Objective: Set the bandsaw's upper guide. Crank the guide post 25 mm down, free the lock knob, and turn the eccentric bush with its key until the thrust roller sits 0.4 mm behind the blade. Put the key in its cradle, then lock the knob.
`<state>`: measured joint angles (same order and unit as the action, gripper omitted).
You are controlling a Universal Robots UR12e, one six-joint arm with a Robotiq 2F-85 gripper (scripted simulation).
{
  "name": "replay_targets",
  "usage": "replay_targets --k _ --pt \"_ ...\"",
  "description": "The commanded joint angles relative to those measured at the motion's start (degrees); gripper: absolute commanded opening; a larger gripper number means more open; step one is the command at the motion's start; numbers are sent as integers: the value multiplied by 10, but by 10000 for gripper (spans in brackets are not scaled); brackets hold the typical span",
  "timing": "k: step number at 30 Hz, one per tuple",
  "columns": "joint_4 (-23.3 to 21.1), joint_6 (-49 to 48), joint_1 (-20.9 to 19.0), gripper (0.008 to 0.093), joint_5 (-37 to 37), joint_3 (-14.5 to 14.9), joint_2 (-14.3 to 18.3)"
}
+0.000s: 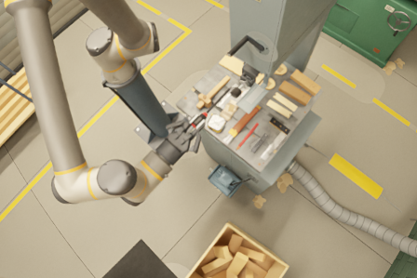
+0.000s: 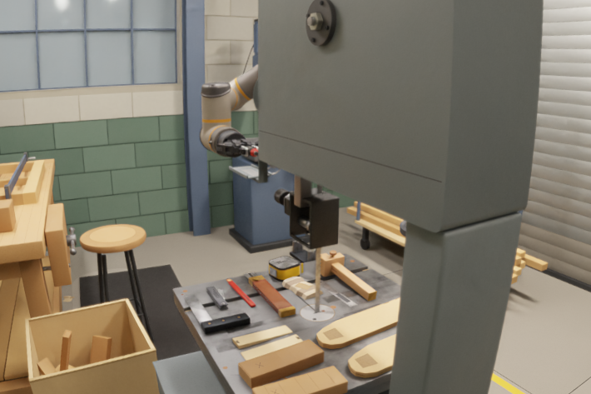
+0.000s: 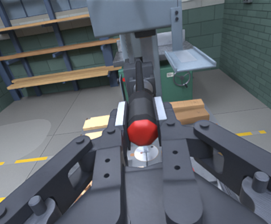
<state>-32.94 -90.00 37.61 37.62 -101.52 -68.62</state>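
Note:
The key's [image 3: 141, 112] thin black shaft runs away from me toward the bandsaw column and its far tip is hidden against the guide parts; my gripper [image 3: 141, 113] [image 1: 195, 128] [image 2: 249, 149] is closed around its dark handle with the red end cap, level beside the saw's upper housing. The black guide block [image 2: 312, 218] hangs on its post above the table, with a small black knob [image 2: 281, 197] on its left side. The blade [image 2: 316, 280] drops from the block into the round table insert [image 2: 316, 312]. The thrust roller is too small to make out.
The grey upper housing [image 2: 396, 75] stands just right of my gripper. The saw table [image 1: 253, 109] is crowded with wood blocks, a mallet [image 2: 346, 275], a tape measure [image 2: 285, 267] and hand tools. A crate of offcuts [image 1: 239, 256] sits on the floor.

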Motion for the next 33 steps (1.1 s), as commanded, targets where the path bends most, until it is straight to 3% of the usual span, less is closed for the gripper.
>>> replay_targets --k 1,22,33 --pt "-2 0 0 80 0 -1 1" --pt "-86 0 0 80 0 -33 53" --pt "-100 0 0 80 0 -37 63"
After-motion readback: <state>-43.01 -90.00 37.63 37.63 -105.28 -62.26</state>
